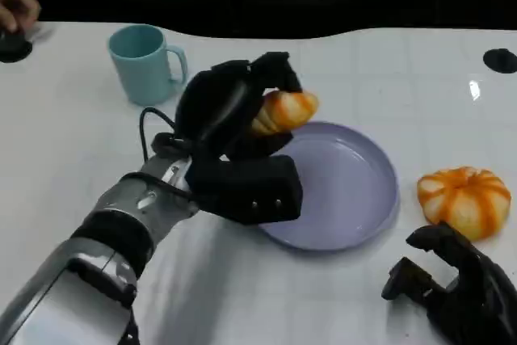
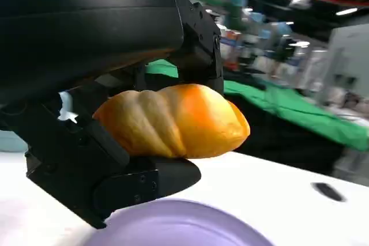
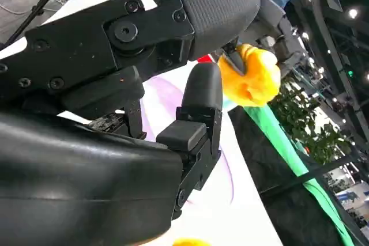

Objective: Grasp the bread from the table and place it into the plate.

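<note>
My left hand (image 1: pixel 234 143) grips a golden twisted bread roll (image 1: pixel 287 111) in the air over the far-left rim of the lavender plate (image 1: pixel 355 191). The left wrist view shows the roll (image 2: pixel 173 120) pinched between black fingers (image 2: pixel 104 165), with the plate's rim (image 2: pixel 173 223) just below it. My right hand (image 1: pixel 460 280) rests low at the table's front right, fingers apart and holding nothing. From the right wrist view, its fingers (image 3: pixel 202 90) point toward the held roll (image 3: pixel 251 76).
An orange pumpkin-shaped bun (image 1: pixel 464 199) lies right of the plate, just beyond my right hand. A teal mug (image 1: pixel 145 62) stands at the back left. A person's hand (image 1: pixel 16 6) rests at the far left corner by a black object (image 1: pixel 12 46). A black disc (image 1: pixel 501 60) sits far right.
</note>
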